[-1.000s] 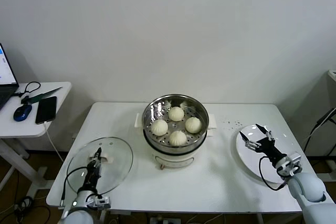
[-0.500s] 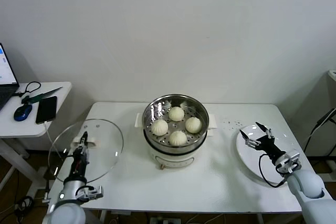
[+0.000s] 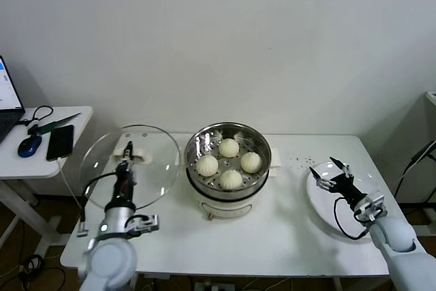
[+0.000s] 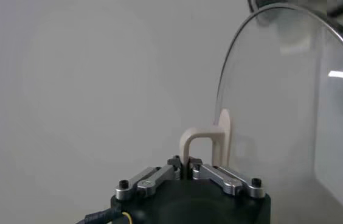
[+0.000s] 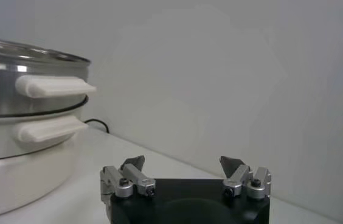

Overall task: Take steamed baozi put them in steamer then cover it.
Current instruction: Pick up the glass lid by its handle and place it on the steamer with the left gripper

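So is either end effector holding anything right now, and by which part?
The left end effector holds the lid by its white bar handle, lifted beside the steamer. The right end effector is open and empty over the plate.

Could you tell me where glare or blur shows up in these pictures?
Head view: bright glints on the steamer's steel inner wall; the left arm's base is smeared. Left wrist view: a ceiling light reflects as a white bar in the glass cover, held by the left claw. Right wrist view: highlights streak the steamer's rim.

A lab or office: bare white wall, plain white table (image 3: 286,230), laptop side desk (image 3: 41,151).
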You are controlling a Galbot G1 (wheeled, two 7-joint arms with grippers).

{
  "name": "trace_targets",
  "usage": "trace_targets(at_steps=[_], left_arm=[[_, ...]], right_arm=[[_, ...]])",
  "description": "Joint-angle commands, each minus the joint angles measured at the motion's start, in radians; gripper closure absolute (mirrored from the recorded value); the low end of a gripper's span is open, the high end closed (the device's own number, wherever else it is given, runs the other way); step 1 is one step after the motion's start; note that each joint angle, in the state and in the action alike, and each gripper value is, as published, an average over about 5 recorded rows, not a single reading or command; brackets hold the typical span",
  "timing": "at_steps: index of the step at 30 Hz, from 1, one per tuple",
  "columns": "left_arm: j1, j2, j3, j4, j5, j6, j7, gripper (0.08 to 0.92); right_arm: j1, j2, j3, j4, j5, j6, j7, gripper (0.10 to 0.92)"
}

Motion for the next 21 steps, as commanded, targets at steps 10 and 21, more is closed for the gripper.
trace_targets(at_steps=[10, 21], left_arm=[[-0.427, -0.153, 0.489, 0.128, 0.149, 0.276, 0.297, 0.854], [-0.469, -0.278, 0.564, 0.29, 0.138, 0.276, 0.233, 0.854]], right_arm=[[-0.011, -0.005, 0.026, -0.039, -0.016, 0.02, -0.002, 0.203], [-0.028, -0.003, 0.036, -0.037, -0.027, 0.025, -0.005, 0.203]])
